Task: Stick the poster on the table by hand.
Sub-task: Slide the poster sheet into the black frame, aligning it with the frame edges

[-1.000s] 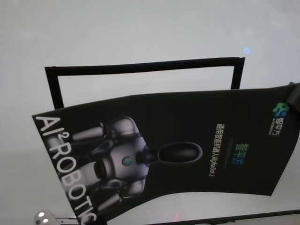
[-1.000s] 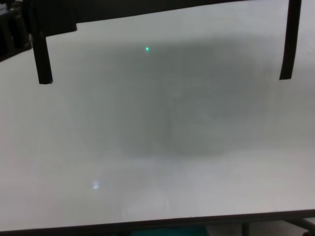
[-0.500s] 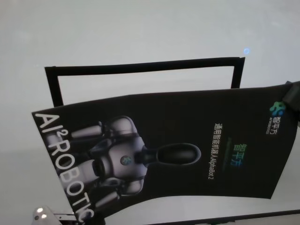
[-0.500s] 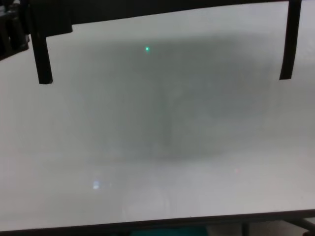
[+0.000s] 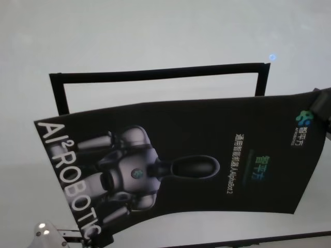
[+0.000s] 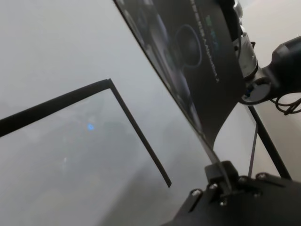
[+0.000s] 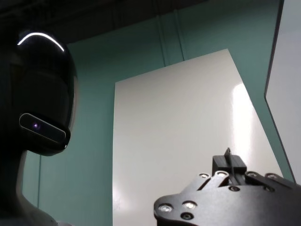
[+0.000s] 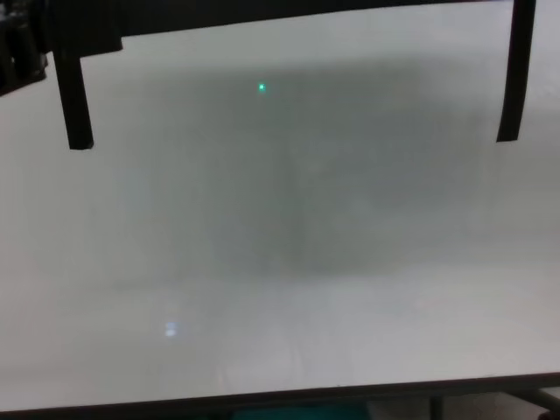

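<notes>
Where the desk (image 8: 280, 350) ends in its thin dark front edge, nothing lies on its pale top, and only a broad soft shadow (image 8: 297, 175) spreads over it. Nearest the robot, the left claw (image 6: 220, 173) is clenched on the lower corner of the poster (image 5: 207, 134), just beyond the last of the big white letters, and the sheet's thin edge runs straight into its fingers. From that claw the poster rises away and across, lifted clear of the desk, bowed slightly, with its glossy black face up. The grey-white robot figure sits close to the left claw, and the small white text and the logo lie toward the far corner. There the right claw (image 5: 321, 106) grips the sheet's opposite corner, pinched tight on it, well apart from the left claw and higher over the desk. In the right wrist view a sliver of the sheet stands between its fingers, and the robot's dark head (image 7: 42, 108) shows off to one side. Beyond both claws a thin black rectangular outline (image 5: 155, 73) lies flat on the desk; the poster overlaps its near part, and its far side and both corners show past the sheet's upper edge.
</notes>
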